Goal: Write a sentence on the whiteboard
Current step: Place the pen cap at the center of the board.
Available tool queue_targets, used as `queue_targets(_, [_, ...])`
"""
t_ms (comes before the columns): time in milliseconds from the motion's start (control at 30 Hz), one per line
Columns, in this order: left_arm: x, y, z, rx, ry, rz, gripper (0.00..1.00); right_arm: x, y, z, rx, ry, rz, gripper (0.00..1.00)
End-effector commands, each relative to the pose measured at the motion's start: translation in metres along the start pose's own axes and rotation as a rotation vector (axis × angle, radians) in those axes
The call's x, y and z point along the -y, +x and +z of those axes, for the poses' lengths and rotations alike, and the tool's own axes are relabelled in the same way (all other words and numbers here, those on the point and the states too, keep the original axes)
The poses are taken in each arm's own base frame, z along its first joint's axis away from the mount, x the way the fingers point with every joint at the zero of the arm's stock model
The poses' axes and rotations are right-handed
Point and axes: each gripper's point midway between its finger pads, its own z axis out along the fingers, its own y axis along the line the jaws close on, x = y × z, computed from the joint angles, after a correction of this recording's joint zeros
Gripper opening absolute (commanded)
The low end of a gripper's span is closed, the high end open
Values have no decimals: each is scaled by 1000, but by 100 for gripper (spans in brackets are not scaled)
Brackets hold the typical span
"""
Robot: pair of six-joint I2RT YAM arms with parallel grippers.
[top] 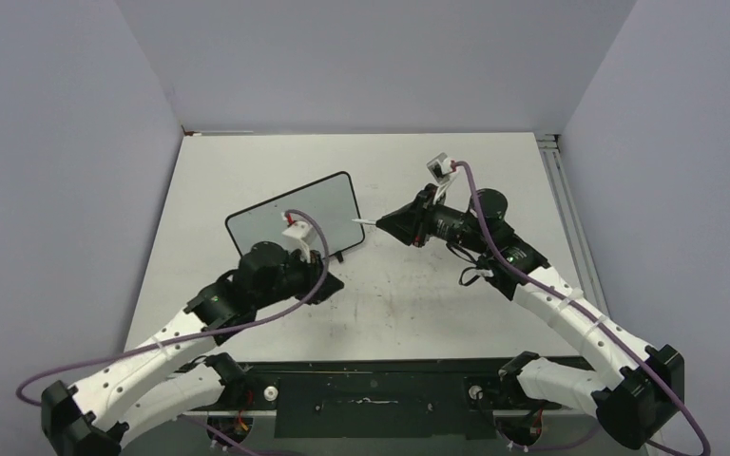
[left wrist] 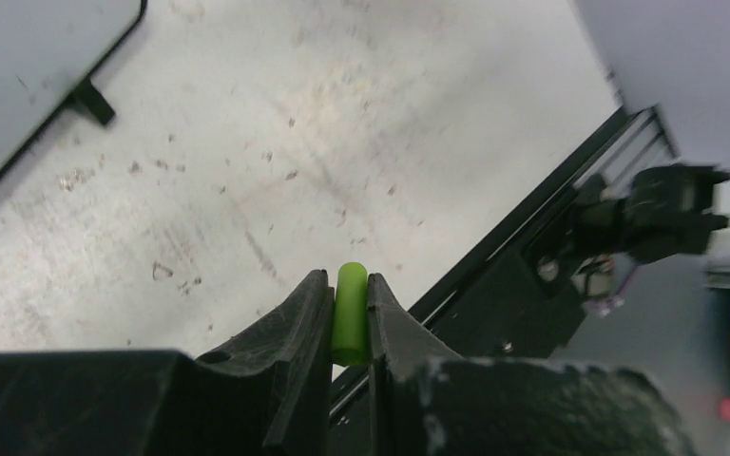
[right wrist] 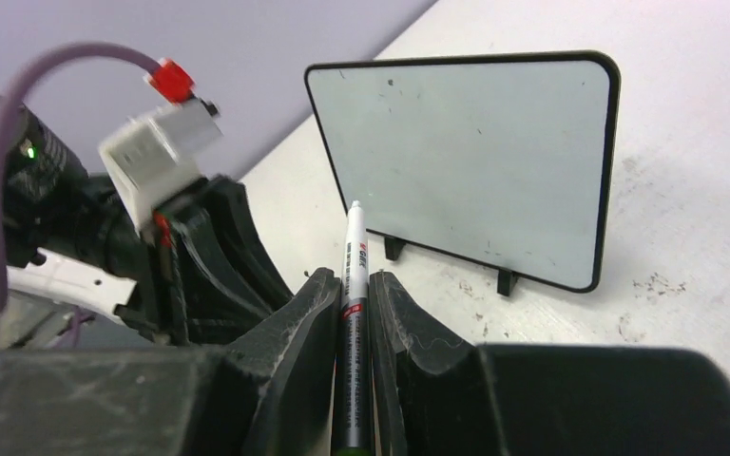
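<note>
The whiteboard (top: 290, 217) sits blank near the table's far-left corner. The right gripper (right wrist: 352, 285), just right of it, pinches a marker (right wrist: 353, 332) aimed tip-first at it. The left gripper (left wrist: 349, 285) pinches a green cap (left wrist: 349, 318).

The whiteboard (right wrist: 466, 161) has a pale grey-white face with a few tiny dark specks, a thin black frame and black feet. The marker (right wrist: 353, 285) is white toward its tip, with red and black print, and greyer lower down. The marker cap (left wrist: 349, 318) is bright lime green. The left gripper (left wrist: 347, 282) and right gripper (right wrist: 353, 277) are matte black, scuffed pale at the edges. The tabletop (top: 418, 313) is white, mottled with grey and brownish smudges and streaks. The cables (top: 295, 302) are purple. The wrist camera (right wrist: 157, 142) is white with a red plug. The walls (top: 57, 142) are pale lavender-grey.
</note>
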Motion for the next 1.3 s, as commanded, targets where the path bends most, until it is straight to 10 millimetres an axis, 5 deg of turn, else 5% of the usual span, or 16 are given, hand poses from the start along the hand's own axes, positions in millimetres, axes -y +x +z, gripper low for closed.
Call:
queue_targets(0, [-32,32,28,-45,-227,112,0,18,3,-3,-19,177,-126,5])
queue_targets(167, [-33,50,63,-76,-222,107,0,26,10,0,-12,230,-108,5])
queue_targets(700, [-38,90,126,-150,-164,94,0,79,25,-21,41,540,-5,5])
queue_targets(1267, [-66,121,140,-235,-236,120,37,93,15,-37,74,661,-18,5])
